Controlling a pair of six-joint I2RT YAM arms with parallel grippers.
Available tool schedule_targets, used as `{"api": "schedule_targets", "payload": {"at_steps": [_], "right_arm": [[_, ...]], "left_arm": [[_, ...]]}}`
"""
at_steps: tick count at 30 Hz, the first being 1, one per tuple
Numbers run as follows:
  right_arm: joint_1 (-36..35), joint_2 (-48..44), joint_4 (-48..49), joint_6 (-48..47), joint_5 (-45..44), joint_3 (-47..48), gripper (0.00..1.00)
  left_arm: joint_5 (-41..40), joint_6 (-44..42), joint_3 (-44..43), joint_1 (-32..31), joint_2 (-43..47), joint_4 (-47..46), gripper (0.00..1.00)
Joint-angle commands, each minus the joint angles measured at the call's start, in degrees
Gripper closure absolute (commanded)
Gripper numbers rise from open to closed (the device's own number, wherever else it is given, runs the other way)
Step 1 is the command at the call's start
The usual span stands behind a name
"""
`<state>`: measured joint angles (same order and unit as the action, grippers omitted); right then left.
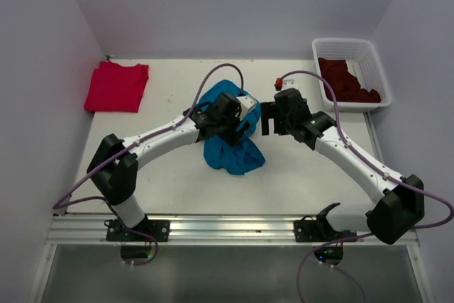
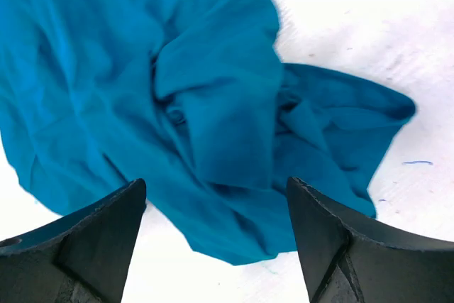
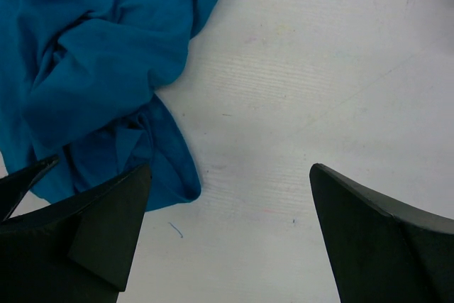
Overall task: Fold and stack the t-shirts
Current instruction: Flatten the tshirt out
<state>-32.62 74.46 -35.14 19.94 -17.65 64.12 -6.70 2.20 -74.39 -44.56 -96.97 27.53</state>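
Observation:
A crumpled teal blue t-shirt [image 1: 230, 148] lies in a heap at the table's middle; it also shows in the left wrist view [image 2: 177, 104] and the right wrist view [image 3: 85, 69]. My left gripper [image 1: 237, 127] is open just above its heap, jaws wide with cloth between and below them [image 2: 216, 196]. My right gripper [image 1: 268, 120] is open and empty over bare table just right of the shirt [image 3: 230, 182]. A folded bright red t-shirt [image 1: 117, 86] lies at the far left. Dark maroon t-shirts [image 1: 347, 81] fill the basket.
A white lattice basket [image 1: 376, 62] stands at the far right corner. A small red object [image 1: 279, 84] is mounted on the right gripper. White walls enclose the table on three sides.

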Motion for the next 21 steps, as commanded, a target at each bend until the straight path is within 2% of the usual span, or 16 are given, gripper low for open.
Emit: {"api": "schedule_targets", "payload": {"at_steps": [1,12,16,19,20,21], "right_arm": [[-0.2,-2.3,0.0,1.0,-4.1,-0.7,0.01],[-0.2,-3.7,-1.3,3.2,-8.8,-0.9,0.01],[-0.1,-5.8,-2.7,3.4,-11.2,-1.0,0.01],[-0.1,-8.1,-4.2,3.7,-13.6,-1.0,0.01],[-0.1,-8.7,-4.5,3.8,-14.3,-0.9,0.01],[-0.2,-10.2,-4.9,3.8,-15.0,-1.2,0.02]], "left_arm": [[1.5,-6.1,-3.7,-0.9,0.1,-1.4,0.16],[1.0,-10.4,-1.3,-2.0,-4.7,-4.2,0.18],[2.8,-10.5,-1.0,-2.0,-6.0,-5.9,0.25],[3.0,-10.5,-1.5,-2.0,-7.1,-6.4,0.51],[2.9,-10.3,-1.6,-2.0,-7.4,-6.5,0.73],[2.6,-9.9,-1.8,-2.0,-7.6,-6.5,0.84]]}}
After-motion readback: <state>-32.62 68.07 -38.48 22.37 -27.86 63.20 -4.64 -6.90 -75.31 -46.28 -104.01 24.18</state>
